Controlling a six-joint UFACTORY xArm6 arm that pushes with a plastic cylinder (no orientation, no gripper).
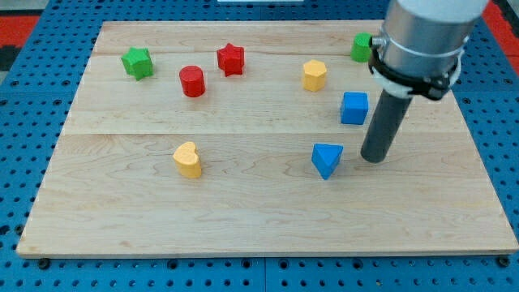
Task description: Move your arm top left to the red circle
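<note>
The red circle block (192,81) stands on the wooden board (243,219) toward the view's upper left. My tip (373,158) rests on the board at the view's right, far to the right of and below the red circle. It is just right of the blue triangle block (326,159) and below the blue cube (354,108), touching neither.
A red star (231,59) sits right of the red circle and a green star (137,62) left of it. A yellow heart (187,159) lies lower left, a yellow hexagon (315,75) upper middle. A green block (362,46) is partly hidden behind the arm.
</note>
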